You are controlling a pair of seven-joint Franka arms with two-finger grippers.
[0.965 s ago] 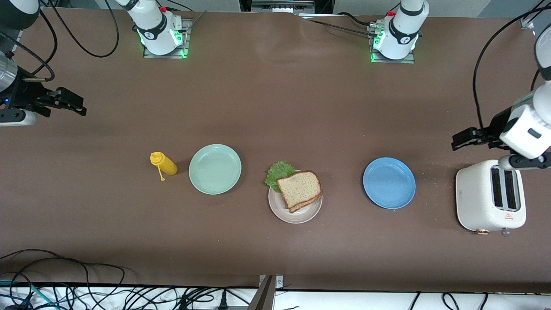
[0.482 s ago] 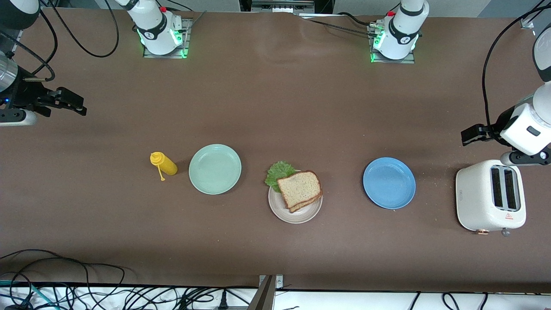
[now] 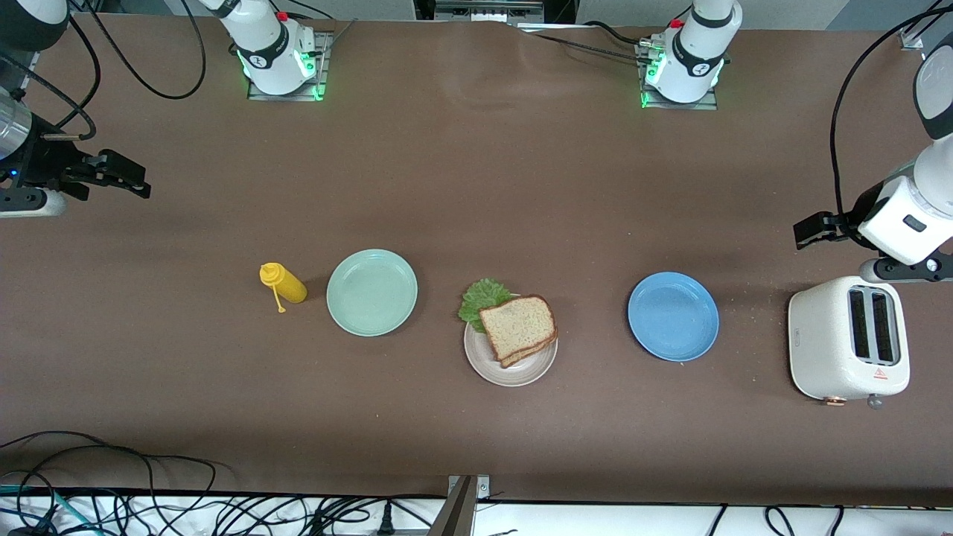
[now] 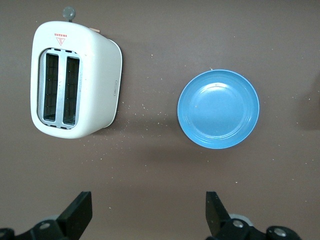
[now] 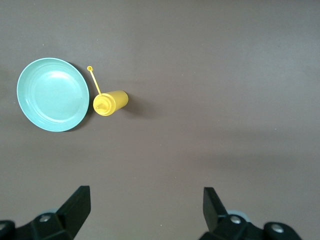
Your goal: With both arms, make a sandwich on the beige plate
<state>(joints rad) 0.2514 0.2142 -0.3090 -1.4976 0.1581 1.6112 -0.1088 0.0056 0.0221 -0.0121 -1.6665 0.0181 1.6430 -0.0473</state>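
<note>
The sandwich (image 3: 519,327) lies on the beige plate (image 3: 521,374) in the middle of the table: two speckled brown slices stacked slightly askew. A ruffled lettuce leaf (image 3: 482,298) sticks out from between them, over the plate's rim. My left gripper (image 3: 811,229) (image 4: 148,210) hangs open and empty over bare table at the left arm's end, close to the toaster. My right gripper (image 3: 126,179) (image 5: 146,200) hangs open and empty over bare table at the right arm's end. Both grippers are well away from the plate.
A white toaster (image 3: 849,342) (image 4: 75,80) with empty slots stands at the left arm's end. A blue plate (image 3: 673,316) (image 4: 218,109) sits between it and the sandwich. A mint-green plate (image 3: 371,292) (image 5: 52,95) and a yellow squeeze bottle (image 3: 284,284) (image 5: 111,102) lie toward the right arm's end.
My left arm has drawn back off the toaster toward its end of the table. The right arm has hardly moved. The sandwich is unchanged.
</note>
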